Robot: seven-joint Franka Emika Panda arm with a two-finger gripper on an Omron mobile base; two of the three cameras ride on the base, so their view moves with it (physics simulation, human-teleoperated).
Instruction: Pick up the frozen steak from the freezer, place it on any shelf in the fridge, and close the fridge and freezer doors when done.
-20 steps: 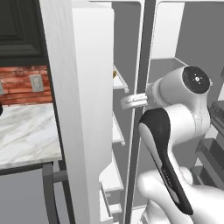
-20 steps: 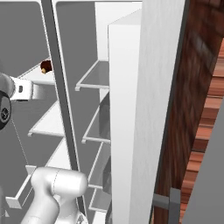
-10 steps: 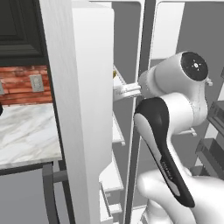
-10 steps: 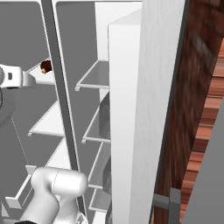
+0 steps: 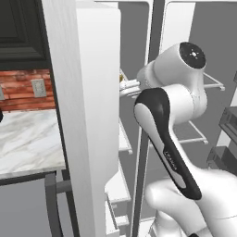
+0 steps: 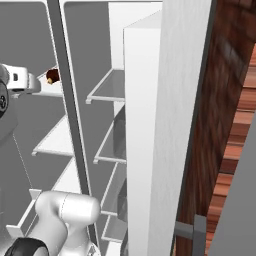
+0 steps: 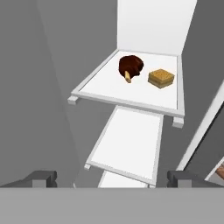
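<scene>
The frozen steak point(image 7: 130, 68) is a dark brown lump with a pale bone end. It lies on a white shelf point(image 7: 109, 94) in the left compartment, and it also shows as a small brown shape point(image 6: 52, 76) in the right base view. My gripper point(image 7: 112, 177) hangs above and in front of that shelf, apart from the steak. It is open, with its fingertips point(image 7: 41, 177) wide apart and nothing between them. In the left base view my hand point(image 5: 130, 85) reaches into the left compartment past the open door.
A tan square block point(image 7: 161, 78) lies right beside the steak on the same shelf. More white shelves point(image 7: 127, 148) sit below. Both doors stand open: one point(image 5: 88, 115) at my left, one point(image 6: 150, 150) at my right. A grey divider point(image 6: 70, 100) splits the compartments. A marble counter point(image 5: 28, 143) lies to the left.
My arm has risen and the hand has shifted up and a little left in the left base view. The steak has stayed on its shelf.
</scene>
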